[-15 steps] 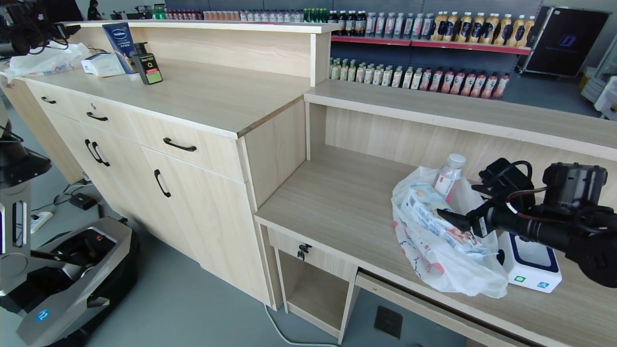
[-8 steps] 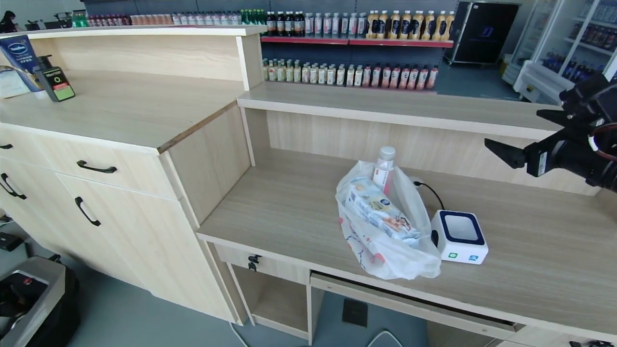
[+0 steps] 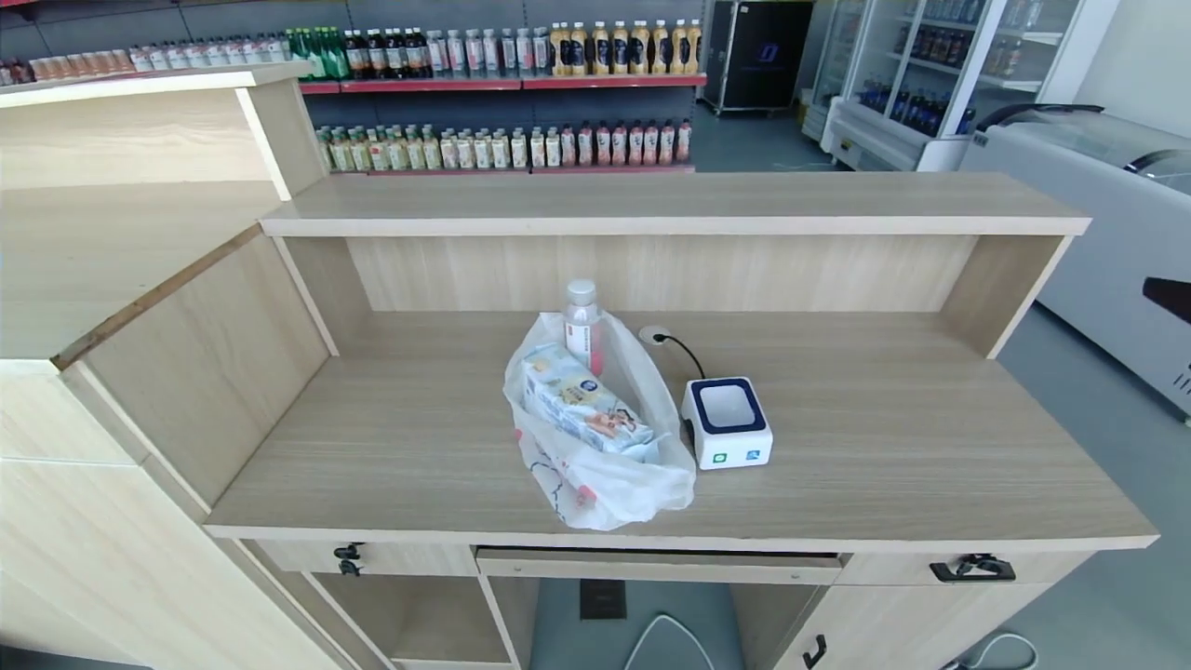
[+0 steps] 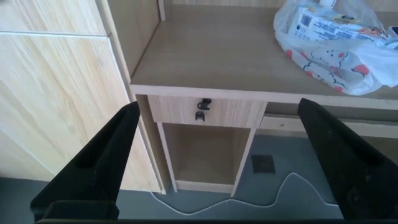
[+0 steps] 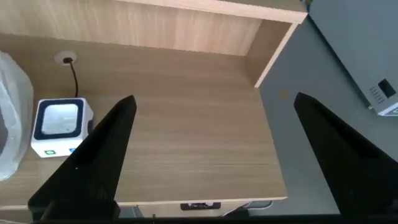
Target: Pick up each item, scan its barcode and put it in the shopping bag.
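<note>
A white printed shopping bag [image 3: 595,475] lies open on the low wooden desk [image 3: 884,447]. Inside it are a pale snack pack [image 3: 582,405] and an upright clear bottle [image 3: 583,321] with a white cap. A white barcode scanner [image 3: 726,421] stands just right of the bag. My left gripper [image 4: 217,107] hangs open in front of the desk's left end, with the bag [image 4: 336,53] off to one side. My right gripper [image 5: 212,99] is open above the desk's right half, apart from the scanner [image 5: 59,124]. Neither holds anything.
A raised shelf [image 3: 670,200] backs the desk and a taller counter [image 3: 112,242] joins it on the left. A locked drawer [image 4: 202,112] and an open cubby [image 4: 205,152] sit below. A chest freezer [image 3: 1107,233] stands to the right. Shelves of bottles [image 3: 502,144] line the back.
The head camera has swung right, so the low desk now sits centred. My right arm, which was beside the bag a second ago, has drawn away from it. The bag's contents are unchanged.
</note>
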Controlling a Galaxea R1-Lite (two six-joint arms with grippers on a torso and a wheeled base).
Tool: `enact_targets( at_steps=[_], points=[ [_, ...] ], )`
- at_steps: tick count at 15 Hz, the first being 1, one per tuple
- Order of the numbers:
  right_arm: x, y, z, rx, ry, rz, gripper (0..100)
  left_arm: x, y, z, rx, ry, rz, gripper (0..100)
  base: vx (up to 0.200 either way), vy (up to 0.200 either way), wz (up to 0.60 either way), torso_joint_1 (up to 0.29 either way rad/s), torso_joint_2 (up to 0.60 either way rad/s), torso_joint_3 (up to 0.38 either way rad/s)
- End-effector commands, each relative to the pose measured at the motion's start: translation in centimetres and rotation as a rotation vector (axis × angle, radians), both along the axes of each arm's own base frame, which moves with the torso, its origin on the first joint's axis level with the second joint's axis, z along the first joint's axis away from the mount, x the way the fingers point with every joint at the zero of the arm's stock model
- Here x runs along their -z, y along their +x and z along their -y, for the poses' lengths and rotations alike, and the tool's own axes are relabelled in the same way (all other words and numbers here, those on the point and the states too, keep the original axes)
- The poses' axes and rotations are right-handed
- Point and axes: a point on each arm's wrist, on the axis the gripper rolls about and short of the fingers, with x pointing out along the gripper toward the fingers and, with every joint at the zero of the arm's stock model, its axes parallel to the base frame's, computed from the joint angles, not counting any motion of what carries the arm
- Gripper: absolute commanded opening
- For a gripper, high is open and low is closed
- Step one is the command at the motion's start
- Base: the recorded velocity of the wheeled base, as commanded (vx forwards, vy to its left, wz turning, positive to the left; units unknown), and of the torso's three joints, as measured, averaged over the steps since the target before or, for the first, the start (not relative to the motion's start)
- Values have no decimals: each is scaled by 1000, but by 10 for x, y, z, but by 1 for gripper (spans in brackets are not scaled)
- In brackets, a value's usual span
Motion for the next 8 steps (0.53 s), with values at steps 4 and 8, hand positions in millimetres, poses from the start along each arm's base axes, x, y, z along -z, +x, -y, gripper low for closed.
enact_targets(
  at_steps=[4,8],
  points=[
    [165,-122,-22,-11,84,-104,100,0,0,0,0,0,0,100,0,0,0,0,0,0],
    [198,-161,-25,70,112,19,100,0,0,0,0,0,0,100,0,0,0,0,0,0]
  ],
)
